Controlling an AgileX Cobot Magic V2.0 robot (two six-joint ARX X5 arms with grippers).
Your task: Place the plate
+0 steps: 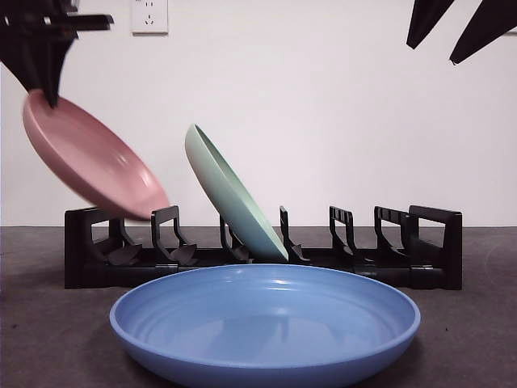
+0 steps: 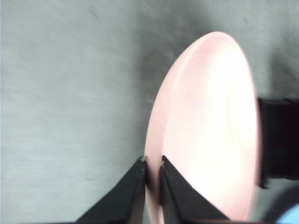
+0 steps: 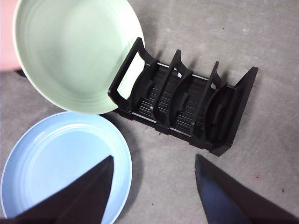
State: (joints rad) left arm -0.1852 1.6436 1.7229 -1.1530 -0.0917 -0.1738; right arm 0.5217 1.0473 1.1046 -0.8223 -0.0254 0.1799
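My left gripper (image 2: 153, 170) is shut on the rim of a pink plate (image 1: 93, 158), which it holds tilted above the left end of the black dish rack (image 1: 436, 250). In the left wrist view the pink plate (image 2: 210, 130) fills the middle, with the rack's end (image 2: 279, 140) beside it. A green plate (image 1: 230, 194) leans in a middle slot of the rack; it also shows in the right wrist view (image 3: 70, 51). A blue plate (image 1: 266, 323) lies flat on the table in front of the rack. My right gripper (image 3: 154, 182) is open, high above the rack's right part (image 3: 187, 100).
The grey table (image 1: 477, 339) carries the rack and the blue plate (image 3: 60, 163). Several empty slots stand to the right of the green plate. A white wall with a socket (image 1: 149, 16) is behind.
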